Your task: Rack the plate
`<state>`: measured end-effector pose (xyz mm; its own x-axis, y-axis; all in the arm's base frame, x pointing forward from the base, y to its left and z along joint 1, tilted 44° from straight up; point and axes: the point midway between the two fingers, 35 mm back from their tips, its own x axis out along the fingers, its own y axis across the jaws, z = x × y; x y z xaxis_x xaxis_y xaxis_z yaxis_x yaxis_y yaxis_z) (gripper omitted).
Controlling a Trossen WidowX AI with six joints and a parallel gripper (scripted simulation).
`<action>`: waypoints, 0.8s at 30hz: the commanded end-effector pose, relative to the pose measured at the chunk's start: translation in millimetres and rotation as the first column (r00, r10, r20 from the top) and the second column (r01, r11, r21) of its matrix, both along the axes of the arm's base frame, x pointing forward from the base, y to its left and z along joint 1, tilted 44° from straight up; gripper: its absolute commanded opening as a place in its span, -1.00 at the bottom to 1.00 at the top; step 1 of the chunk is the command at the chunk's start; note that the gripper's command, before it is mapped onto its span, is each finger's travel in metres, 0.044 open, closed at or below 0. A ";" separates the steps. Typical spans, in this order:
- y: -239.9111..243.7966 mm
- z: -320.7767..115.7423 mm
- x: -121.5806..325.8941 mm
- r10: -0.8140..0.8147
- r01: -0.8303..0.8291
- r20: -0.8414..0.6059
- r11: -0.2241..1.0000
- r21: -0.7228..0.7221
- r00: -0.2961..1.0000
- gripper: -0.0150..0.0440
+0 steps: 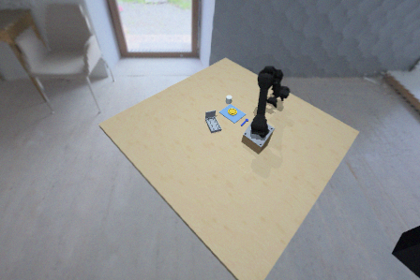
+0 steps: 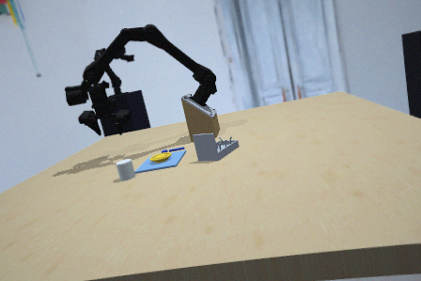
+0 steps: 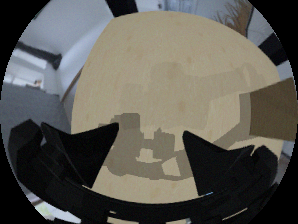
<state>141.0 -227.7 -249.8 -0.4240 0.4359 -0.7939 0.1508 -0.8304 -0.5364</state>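
Observation:
The yellow plate (image 1: 232, 111) (image 2: 161, 157) lies flat on a blue mat (image 1: 237, 118) (image 2: 151, 167). The grey dish rack (image 1: 213, 125) (image 2: 205, 148) stands beside the mat, with a tall wall at one end and short rails along its base. No plate stands in it. My gripper (image 1: 278, 102) (image 2: 109, 132) (image 3: 152, 131) is open and empty, high above the table and well off to the side of the plate and rack. Its two black fingers stand wide apart in the wrist view, where neither the plate nor the rack shows.
A white cup (image 1: 229, 99) (image 2: 126, 170) stands near one side of the mat. A small blue utensil (image 1: 247, 120) (image 2: 176, 149) lies between the mat and the arm's base block (image 1: 254, 142) (image 2: 202, 124) (image 3: 273, 110). The arm's shadow falls on the table.

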 end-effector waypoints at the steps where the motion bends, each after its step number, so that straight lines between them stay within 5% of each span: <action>1: 0.1 0.4 0.5 0.004 -0.004 0.003 1.000 0.002 1.000 0.86; 24: 17.6 53.9 58.2 0.446 -0.570 0.467 0.806 0.162 0.764 0.86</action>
<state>192.7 -214.2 -204.4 -0.3432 0.4633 -0.8171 0.6948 -0.4601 -0.5528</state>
